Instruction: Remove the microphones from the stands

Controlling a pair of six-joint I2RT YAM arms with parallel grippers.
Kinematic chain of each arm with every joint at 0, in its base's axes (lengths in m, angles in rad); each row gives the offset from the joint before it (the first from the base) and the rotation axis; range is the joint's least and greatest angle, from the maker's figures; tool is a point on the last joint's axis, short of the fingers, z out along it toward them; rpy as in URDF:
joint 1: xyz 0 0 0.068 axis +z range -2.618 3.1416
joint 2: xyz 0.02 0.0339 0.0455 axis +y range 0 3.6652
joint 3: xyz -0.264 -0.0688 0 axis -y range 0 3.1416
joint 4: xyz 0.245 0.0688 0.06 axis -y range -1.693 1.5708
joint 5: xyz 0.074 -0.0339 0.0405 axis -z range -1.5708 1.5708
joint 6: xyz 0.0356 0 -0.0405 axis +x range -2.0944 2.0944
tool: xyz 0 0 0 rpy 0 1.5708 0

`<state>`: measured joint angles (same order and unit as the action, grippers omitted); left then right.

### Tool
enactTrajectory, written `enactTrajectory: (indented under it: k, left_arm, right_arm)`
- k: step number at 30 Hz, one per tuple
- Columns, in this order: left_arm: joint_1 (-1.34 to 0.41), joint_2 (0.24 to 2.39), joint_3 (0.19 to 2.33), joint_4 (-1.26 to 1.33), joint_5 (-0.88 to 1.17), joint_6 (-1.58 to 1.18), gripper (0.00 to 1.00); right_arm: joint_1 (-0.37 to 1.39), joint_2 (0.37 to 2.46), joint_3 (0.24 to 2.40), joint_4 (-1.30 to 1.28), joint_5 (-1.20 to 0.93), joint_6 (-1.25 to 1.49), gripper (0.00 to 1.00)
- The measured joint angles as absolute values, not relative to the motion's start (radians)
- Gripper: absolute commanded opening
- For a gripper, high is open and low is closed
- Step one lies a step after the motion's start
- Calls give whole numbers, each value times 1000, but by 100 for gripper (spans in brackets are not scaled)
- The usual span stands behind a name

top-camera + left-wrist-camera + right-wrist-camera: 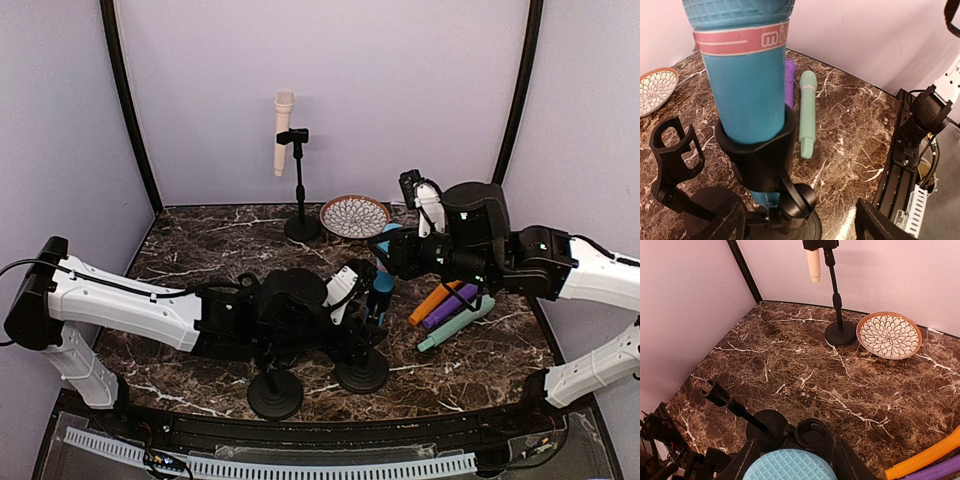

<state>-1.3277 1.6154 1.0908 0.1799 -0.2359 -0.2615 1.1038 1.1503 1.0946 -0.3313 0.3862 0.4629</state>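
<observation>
Your right claw (pixel 790 462) pinches the head of the blue microphone (pixel 747 90), which stands upright, seated in its stand's clip (pixel 760 155). Your left claw (pixel 355 305) is spread at that stand. Three loose microphones (pixel 450 310) lie at its 3 o'clock on the tabletop (pixel 200 250).

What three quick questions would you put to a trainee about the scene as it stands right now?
1. True or false: the blue plastic microphone sits in the black stand clip.
2. How many loose microphones lie flat on the dark marble table? A one, B three, C five.
3. Fill in: the right claw is closed on the blue microphone's mesh ____.

Key: 1 true; 2 B; 3 head.
</observation>
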Motion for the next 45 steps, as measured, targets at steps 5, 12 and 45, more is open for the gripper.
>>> enactTrajectory:
  k: [5, 12, 45]
  left_arm:
    - [-1332, 1672, 1118, 176, -307, -267, 53]
    - [-1333, 1711, 1155, 172, -368, -268, 34]
    - [-1330, 1650, 1018, 313, -250, -176, 0]
  right_arm:
    - [1106, 1155, 1085, -333, 401, 482, 0]
    - [1106, 1158, 1085, -328, 416, 489, 1]
    - [1050, 933, 735, -44, 153, 393, 93]
